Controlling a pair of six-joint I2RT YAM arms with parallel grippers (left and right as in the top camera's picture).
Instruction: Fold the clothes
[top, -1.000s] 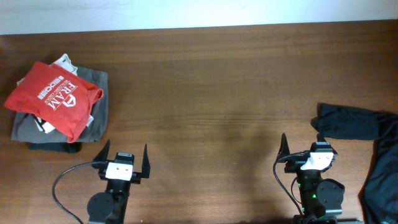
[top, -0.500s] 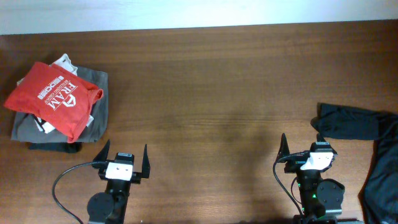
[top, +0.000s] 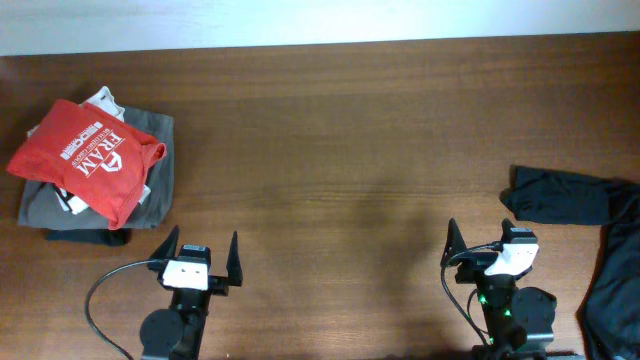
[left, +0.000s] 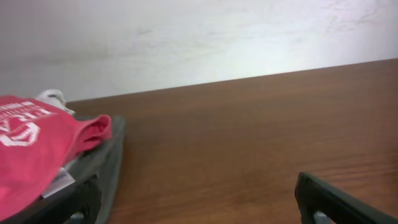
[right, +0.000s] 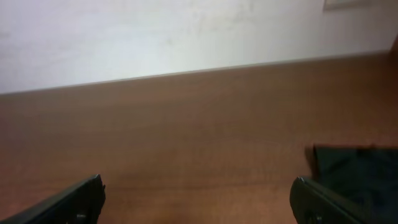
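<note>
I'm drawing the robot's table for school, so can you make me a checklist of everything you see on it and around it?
Surface: brown wooden table, bare wood in the middle.
Job's things: black leggings crumpled at the right edge, not folded yet.
Clutter: red T-shirt on top of a grey folded pile, far left.
Grippers: left gripper and right gripper both open, holding nothing.
Cables: a black cable loops beside the left arm; another by the right arm.
Surroundings: plain white wall behind the table.

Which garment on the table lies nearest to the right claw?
The black leggings, lying loose and unfolded at the far right; the red T-shirt and grey folded garments sit stacked at the far left.
</note>
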